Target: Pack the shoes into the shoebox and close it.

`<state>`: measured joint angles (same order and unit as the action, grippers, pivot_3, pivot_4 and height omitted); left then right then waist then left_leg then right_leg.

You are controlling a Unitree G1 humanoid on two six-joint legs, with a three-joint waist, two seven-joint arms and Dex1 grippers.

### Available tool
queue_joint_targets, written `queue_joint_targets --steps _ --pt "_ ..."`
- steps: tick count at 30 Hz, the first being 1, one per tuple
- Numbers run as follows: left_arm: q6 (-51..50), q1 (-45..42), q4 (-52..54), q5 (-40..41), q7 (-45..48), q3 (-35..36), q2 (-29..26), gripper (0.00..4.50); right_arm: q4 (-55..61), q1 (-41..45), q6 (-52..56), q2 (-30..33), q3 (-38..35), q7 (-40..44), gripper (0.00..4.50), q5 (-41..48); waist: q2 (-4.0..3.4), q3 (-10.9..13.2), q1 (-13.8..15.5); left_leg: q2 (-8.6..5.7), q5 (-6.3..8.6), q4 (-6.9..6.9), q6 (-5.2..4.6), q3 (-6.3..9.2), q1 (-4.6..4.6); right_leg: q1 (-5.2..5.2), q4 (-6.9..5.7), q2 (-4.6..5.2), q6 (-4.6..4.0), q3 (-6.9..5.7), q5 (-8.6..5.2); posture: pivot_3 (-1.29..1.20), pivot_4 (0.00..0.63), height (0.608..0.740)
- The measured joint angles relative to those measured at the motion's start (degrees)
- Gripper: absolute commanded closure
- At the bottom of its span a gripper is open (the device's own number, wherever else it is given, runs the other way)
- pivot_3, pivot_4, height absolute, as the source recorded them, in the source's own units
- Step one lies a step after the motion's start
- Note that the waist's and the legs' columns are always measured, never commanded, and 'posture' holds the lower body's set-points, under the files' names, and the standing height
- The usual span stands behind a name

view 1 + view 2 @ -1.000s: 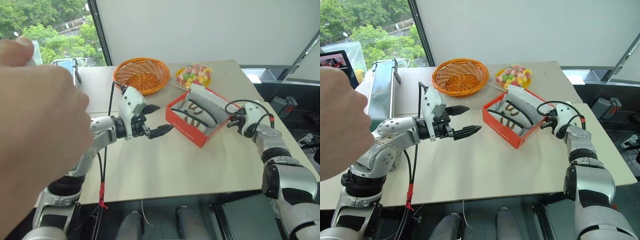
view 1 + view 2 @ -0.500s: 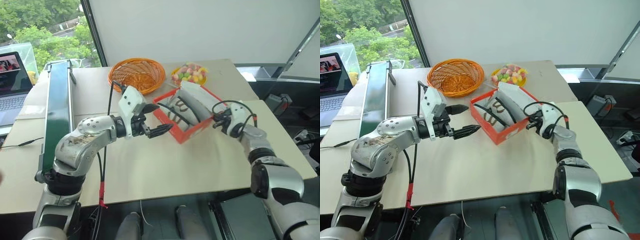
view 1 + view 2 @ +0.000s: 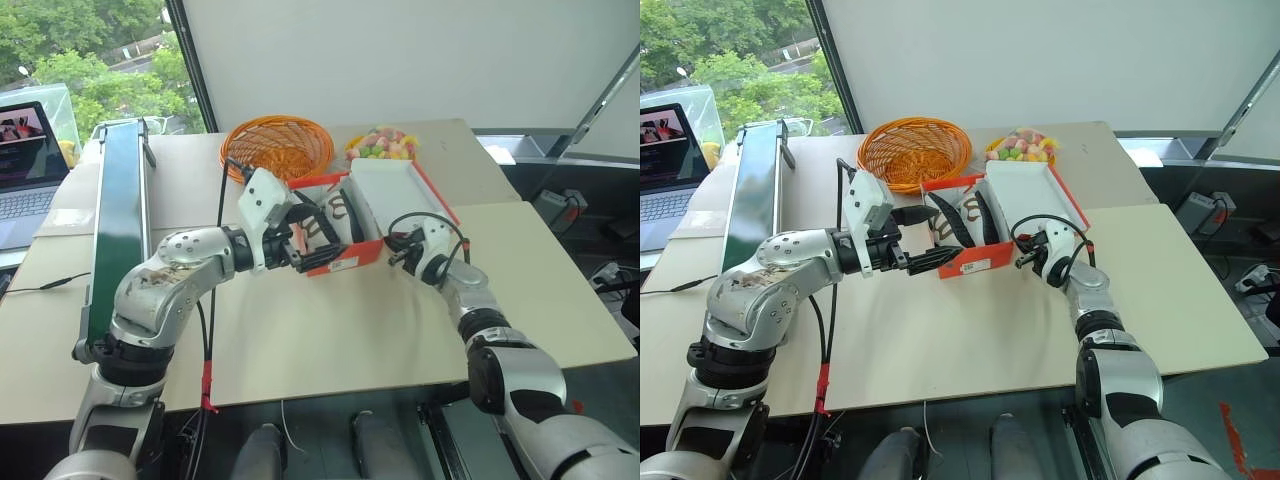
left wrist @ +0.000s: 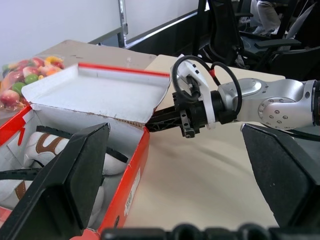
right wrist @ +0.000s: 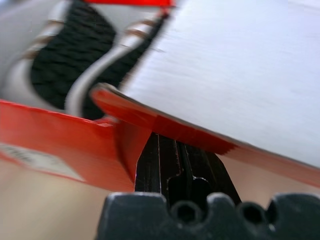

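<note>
The shoebox (image 3: 975,262) has slid and turned toward the left gripper (image 3: 918,240) since a second ago, pushed by the right gripper (image 3: 1020,260). It sits mid-table, shoes (image 3: 958,218) inside, lid (image 3: 1028,192) tilted open. Right fingers, pressed together, wedge under the lid's corner; left jaws gape at the box's near end. A white side label (image 3: 976,267) is unreadable. Toward the far edge sit a wicker basket (image 3: 913,152) and a candy plate (image 3: 1022,147).

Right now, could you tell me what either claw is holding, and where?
Nothing: the right claw, shut, sits under the lid; the left claw is open.
</note>
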<state>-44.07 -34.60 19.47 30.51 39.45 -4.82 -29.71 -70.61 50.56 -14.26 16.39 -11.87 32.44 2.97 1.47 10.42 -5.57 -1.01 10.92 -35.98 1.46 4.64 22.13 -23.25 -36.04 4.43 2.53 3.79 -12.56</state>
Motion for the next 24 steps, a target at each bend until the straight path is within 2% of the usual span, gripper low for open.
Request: queue_joint_targets --steps 7,17,21,24 --pt "0.0 0.0 0.0 -0.1 0.0 0.0 0.0 0.00 -0.5 0.0 -0.1 -1.3 -2.2 -4.1 4.43 2.3 0.00 0.0 0.0 0.00 0.00 0.00 0.00 0.00 0.01 0.00 0.00 0.00 0.01 0.01 0.00 0.00 0.150 0.740" --pt "0.0 0.0 0.1 0.0 0.0 0.0 0.0 0.00 1.4 0.1 -3.1 -1.4 -2.8 -0.3 4.43 5.2 0.00 0.0 -0.1 0.00 0.00 0.00 0.00 0.00 0.00 0.00 0.00 -0.01 0.04 0.01 -0.02 0.00 0.150 0.740" --pt "0.0 0.0 0.2 0.1 0.1 0.0 -0.1 0.00 12.3 -0.1 -4.0 -3.9 -1.7 6.8 4.43 8.2 -0.03 0.0 -0.4 0.02 0.01 0.01 -0.01 0.00 0.00 -0.05 -0.05 -0.02 0.06 0.02 -0.03 0.00 0.150 0.740" --pt "-0.1 0.0 0.2 0.1 0.2 0.1 -0.6 0.00 24.7 -0.8 1.2 -6.8 1.2 11.6 4.43 11.4 -0.03 0.0 -0.2 0.03 0.02 0.01 0.01 0.02 -0.03 -0.06 -0.12 -0.03 0.05 0.02 -0.03 0.00 0.150 0.740"
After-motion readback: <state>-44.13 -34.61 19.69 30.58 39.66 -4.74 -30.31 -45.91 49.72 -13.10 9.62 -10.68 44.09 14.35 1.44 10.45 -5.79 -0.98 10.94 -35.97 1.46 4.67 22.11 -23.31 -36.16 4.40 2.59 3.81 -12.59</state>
